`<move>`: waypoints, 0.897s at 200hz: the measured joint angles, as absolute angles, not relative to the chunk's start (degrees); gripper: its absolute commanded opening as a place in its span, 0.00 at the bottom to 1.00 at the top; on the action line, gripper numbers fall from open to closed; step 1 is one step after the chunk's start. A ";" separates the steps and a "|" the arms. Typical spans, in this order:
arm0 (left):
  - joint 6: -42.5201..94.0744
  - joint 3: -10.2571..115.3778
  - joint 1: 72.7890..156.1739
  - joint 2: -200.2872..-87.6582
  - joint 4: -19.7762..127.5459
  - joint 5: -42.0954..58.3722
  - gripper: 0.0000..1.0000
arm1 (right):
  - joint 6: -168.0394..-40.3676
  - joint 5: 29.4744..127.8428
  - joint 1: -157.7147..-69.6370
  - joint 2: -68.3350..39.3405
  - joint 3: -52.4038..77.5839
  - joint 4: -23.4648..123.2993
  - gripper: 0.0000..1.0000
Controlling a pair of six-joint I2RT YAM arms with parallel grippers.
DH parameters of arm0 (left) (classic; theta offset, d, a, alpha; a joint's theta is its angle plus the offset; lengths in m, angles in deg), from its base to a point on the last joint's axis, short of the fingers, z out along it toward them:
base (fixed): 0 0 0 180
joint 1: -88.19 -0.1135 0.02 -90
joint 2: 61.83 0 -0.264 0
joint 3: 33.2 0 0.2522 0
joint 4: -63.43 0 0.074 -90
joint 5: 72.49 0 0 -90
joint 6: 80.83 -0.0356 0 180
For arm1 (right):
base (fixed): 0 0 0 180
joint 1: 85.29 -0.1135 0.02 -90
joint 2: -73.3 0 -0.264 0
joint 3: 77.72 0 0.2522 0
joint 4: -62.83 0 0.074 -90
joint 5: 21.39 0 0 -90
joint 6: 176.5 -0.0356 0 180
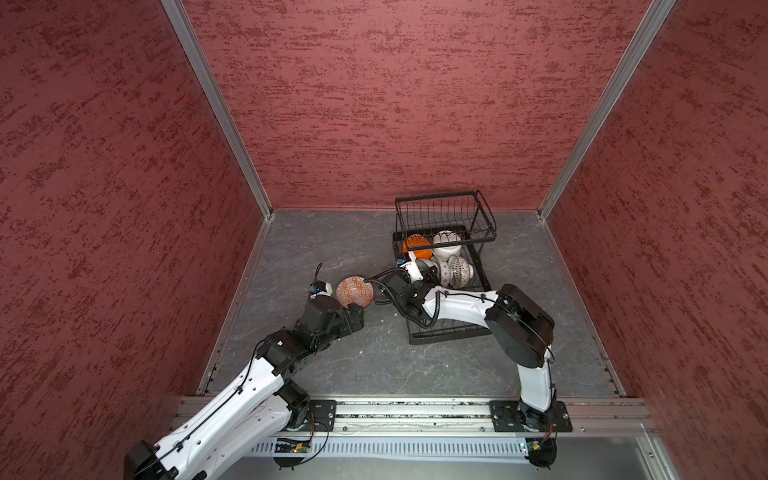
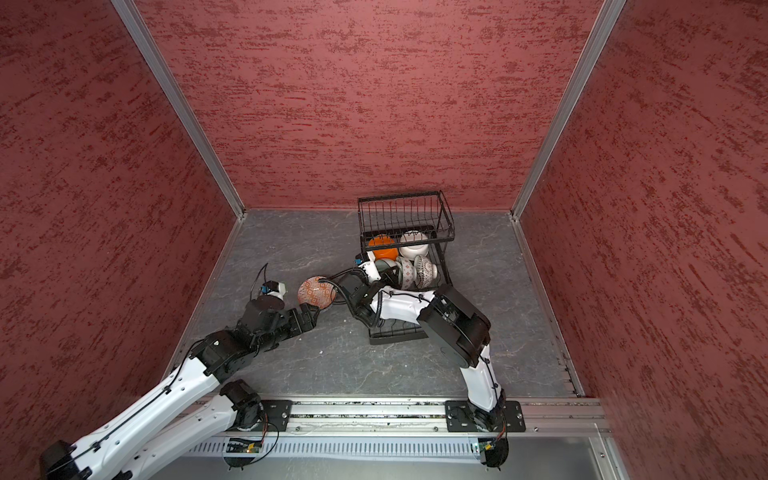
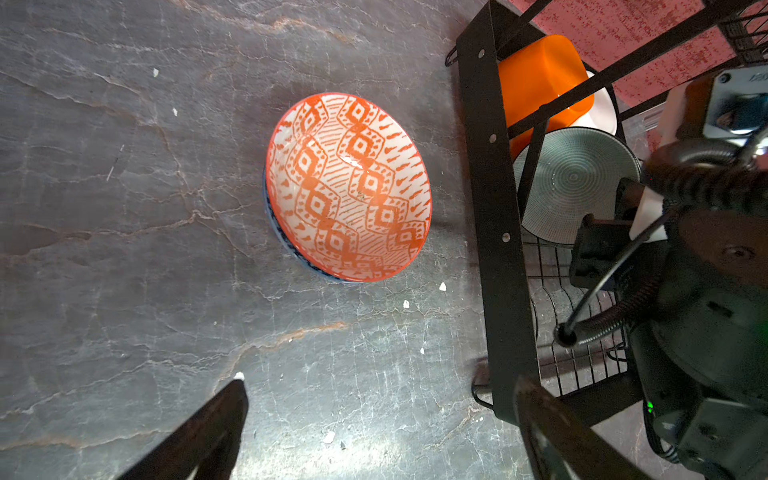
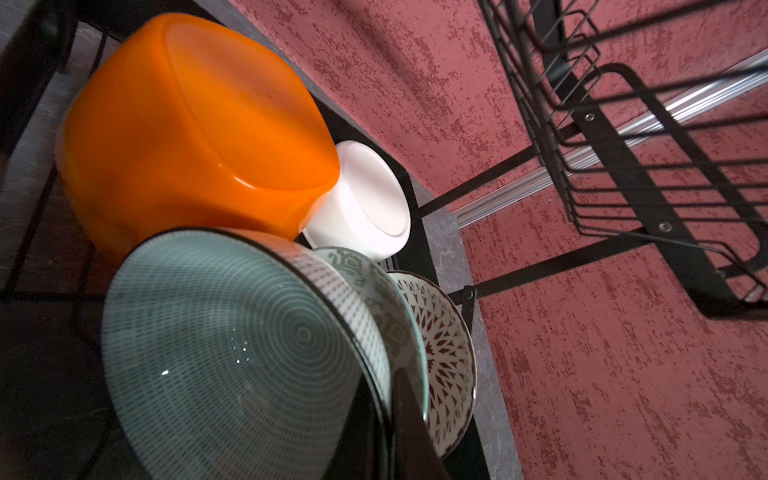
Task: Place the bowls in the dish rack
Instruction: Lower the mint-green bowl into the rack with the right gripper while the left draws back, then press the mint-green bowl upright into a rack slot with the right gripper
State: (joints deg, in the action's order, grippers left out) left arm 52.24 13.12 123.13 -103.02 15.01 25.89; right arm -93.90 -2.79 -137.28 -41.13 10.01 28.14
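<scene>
Left gripper (image 3: 378, 386): jaws wide apart, empty, near the glossy red-orange diamond-patterned bowl (image 3: 349, 187), which sits tilted on the veined slate-look table (image 3: 124, 208) just beside the black wire dish rack (image 3: 494, 187). Right gripper (image 4: 386, 424): pinched on the thin rim of the ringed grey-green bowl (image 4: 232, 353), on edge in the rack base, next to the smooth orange bowl (image 4: 187, 133) and white bowl (image 4: 370, 208).

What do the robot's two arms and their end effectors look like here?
The left arm and right arm match: white shell links, bulky rounded black joint housings, thin black cables clipped alongside. A ribbed black hose runs by the right wrist. A small white-and-blue module tops each wrist. The left end effector has flat, dark, tapered fingers.
</scene>
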 measured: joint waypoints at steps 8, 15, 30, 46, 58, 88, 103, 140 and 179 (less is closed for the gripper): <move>52.24 13.12 123.11 -103.02 14.95 25.89 1.00 | -93.55 -2.83 -137.24 -41.28 9.99 28.90 0.00; 52.24 13.12 123.09 -103.02 14.92 25.85 1.00 | -93.22 -2.88 -137.19 -41.41 9.99 29.60 0.00; 52.24 13.12 123.04 -103.02 14.92 25.72 1.00 | -92.31 -3.16 -137.19 -41.74 9.99 30.98 0.00; 52.26 13.12 122.93 -103.02 14.90 25.50 1.00 | -91.28 -3.40 -137.19 -42.05 9.99 32.27 0.00; 52.26 13.12 122.91 -103.02 14.90 25.43 1.00 | -90.47 -3.69 -137.19 -42.42 10.01 33.32 0.00; 52.28 13.12 122.91 -103.02 14.75 25.43 1.00 | -89.90 -4.73 -137.19 -43.14 10.01 34.78 0.00; 52.28 13.12 122.91 -103.02 14.70 25.43 1.00 | -89.90 -5.22 -137.19 -43.45 10.12 34.96 0.00; 52.39 13.12 122.85 -103.02 14.70 25.43 1.00 | -90.10 -6.26 -137.28 -44.38 10.69 35.24 0.00; 52.41 12.59 122.74 -103.02 14.73 25.41 1.00 | -91.54 -7.47 -137.91 -46.05 12.68 33.69 0.00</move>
State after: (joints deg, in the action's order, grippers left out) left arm 52.41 12.59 122.74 -103.02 14.73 25.41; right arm -91.54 -7.47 -137.91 -46.05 12.68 33.69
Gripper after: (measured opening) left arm 0.996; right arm 0.088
